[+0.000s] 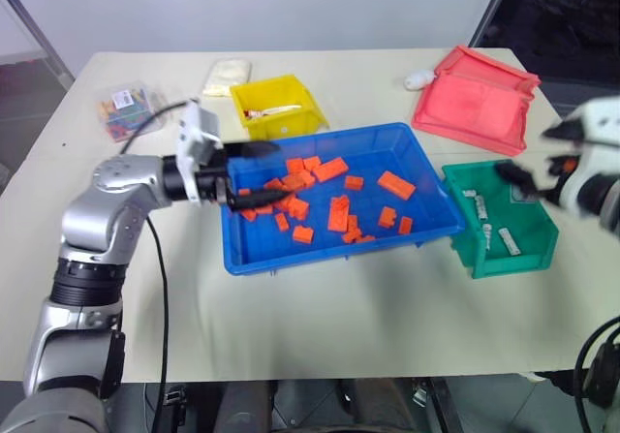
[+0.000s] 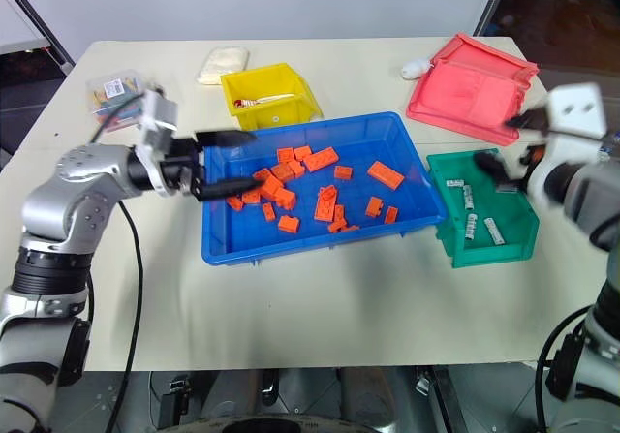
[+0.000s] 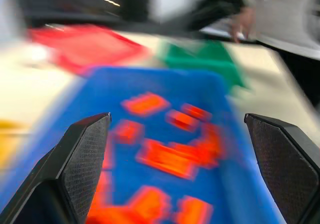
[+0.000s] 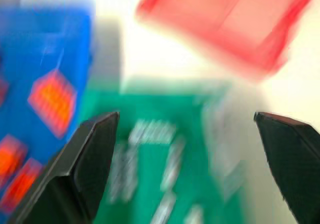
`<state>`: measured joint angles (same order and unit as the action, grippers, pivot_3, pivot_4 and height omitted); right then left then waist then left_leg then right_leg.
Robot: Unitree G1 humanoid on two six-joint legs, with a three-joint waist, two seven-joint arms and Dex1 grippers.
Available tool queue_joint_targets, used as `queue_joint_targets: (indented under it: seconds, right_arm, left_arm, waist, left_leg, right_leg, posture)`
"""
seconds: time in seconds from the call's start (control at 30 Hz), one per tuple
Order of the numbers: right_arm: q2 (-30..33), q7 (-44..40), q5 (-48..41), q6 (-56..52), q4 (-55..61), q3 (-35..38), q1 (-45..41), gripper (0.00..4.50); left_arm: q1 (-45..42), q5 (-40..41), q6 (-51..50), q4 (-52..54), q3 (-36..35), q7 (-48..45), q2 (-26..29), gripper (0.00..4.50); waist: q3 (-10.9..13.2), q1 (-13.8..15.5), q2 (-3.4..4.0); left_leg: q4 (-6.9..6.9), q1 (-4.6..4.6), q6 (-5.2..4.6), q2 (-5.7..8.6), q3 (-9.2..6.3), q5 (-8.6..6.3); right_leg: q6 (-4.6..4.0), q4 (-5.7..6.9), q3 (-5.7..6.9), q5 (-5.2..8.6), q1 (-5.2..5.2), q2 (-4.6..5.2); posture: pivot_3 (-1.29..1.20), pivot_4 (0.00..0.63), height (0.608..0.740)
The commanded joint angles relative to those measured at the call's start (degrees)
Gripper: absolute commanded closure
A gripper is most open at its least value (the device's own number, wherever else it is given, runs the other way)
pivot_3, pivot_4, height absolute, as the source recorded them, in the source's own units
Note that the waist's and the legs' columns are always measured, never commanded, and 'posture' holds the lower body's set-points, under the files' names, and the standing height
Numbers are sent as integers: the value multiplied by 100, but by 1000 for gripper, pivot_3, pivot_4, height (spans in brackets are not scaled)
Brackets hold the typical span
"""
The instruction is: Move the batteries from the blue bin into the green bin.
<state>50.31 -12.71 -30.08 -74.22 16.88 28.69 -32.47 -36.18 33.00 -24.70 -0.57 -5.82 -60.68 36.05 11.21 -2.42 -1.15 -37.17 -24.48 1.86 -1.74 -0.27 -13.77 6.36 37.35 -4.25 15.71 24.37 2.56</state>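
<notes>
While left gripper (image 2: 221,165) hangs wide open, empty, over blue bin (image 2: 320,244) of orange bricks (image 2: 325,203), right gripper (image 2: 504,152) gapes empty above green bin (image 2: 484,249); batteries (image 2: 471,225) lie inside.

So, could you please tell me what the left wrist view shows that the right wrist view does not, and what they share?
The left wrist view alone shows the left hand, fingers wide apart, over many orange bricks in the blue bin, with a person beyond the table.

The right wrist view alone shows the right hand, also open, above several batteries lying in the green bin.

Both share the blue bin, the green bin, some orange bricks and the red tray.
</notes>
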Motion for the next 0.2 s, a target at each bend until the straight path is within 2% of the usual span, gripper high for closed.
queue_joint_targets:
  seconds: [0.03,0.2]
  right_arm:
    - [176,-139,397,1099,-643,276,-76,52]
    - [333,-685,763,2683,-1874,597,356,52]
  left_arm:
    - [-6,-88,290,-38,-627,596,63,0]
    - [693,-429,364,135,-1360,1497,328,0]
  waist:
    - [-1,17,-2]
    - [-1,12,-2]
  left_leg:
    - [2,-1,0,0,-1,0]
    - [4,-1,0,1,5,0]
  right_leg:
    - [0,-1,1,0,0,0]
    - [0,-3,-2,0,0,6]
  posture:
    - [0,150,740]
    - [0,150,740]
